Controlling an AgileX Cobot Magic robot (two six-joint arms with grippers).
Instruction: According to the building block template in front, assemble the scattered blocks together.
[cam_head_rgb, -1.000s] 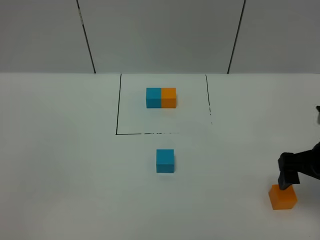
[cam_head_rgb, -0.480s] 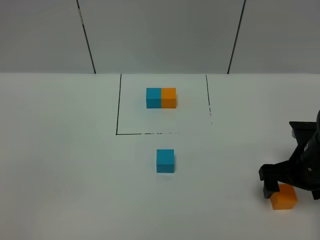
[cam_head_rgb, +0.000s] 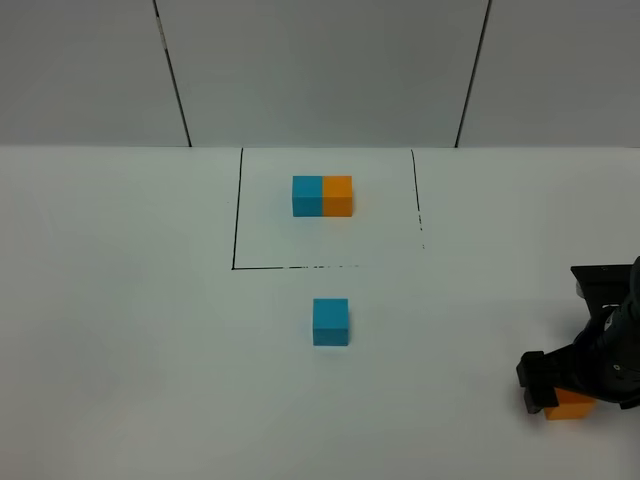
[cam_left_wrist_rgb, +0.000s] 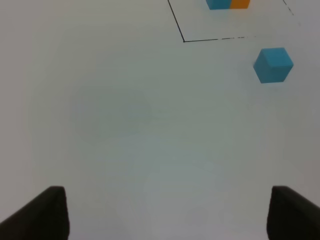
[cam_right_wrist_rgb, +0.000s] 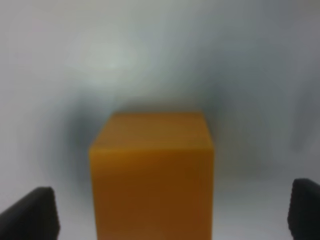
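The orange cube (cam_right_wrist_rgb: 152, 165) sits at the near right of the table (cam_left_wrist_rgb: 125, 125), well apart from the blue cube (cam_head_rgb: 330, 321) and the framed template (cam_head_rgb: 322, 195). It looks light, rigid and matte. I judge that a flat pinch on two opposite side faces, low and centred, should hold it without slipping. My right gripper (cam_right_wrist_rgb: 167, 217) stands wide open around it, with the fingers clear of both faces. My left gripper (cam_left_wrist_rgb: 162, 215) hangs open and empty.

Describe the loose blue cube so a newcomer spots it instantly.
Start at the black-lined square at the back of the white table. Just outside its near edge sits the loose sky-blue cube. Unlike the blue half of the framed template bar, it stands alone.
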